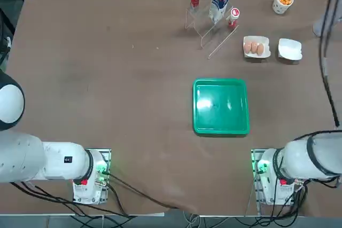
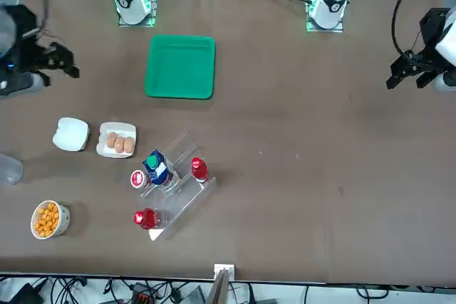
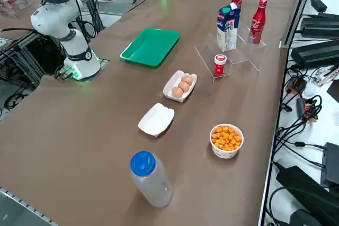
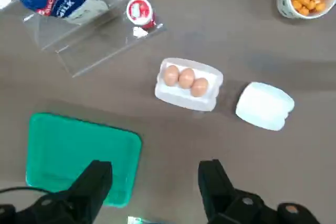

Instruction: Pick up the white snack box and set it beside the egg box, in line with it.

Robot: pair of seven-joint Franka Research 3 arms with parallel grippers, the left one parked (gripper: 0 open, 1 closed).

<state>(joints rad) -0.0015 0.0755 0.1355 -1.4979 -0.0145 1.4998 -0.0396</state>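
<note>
The plain white flat snack box (image 1: 290, 49) rests on the brown table (image 1: 107, 78) just beside the small white egg box (image 1: 256, 47), roughly in line with it but not touching. The right gripper (image 4: 155, 187) hangs well above the table with its fingers spread, holding nothing. The wrist view shows its fingers, their bases cut off; the green plastic tray (image 4: 79, 153) is partly hidden behind one finger.

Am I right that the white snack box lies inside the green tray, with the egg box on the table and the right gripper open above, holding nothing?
No: the top view shows the white snack box on the table beside the egg box; the green tray holds nothing. The right gripper is indeed open, empty.
</note>
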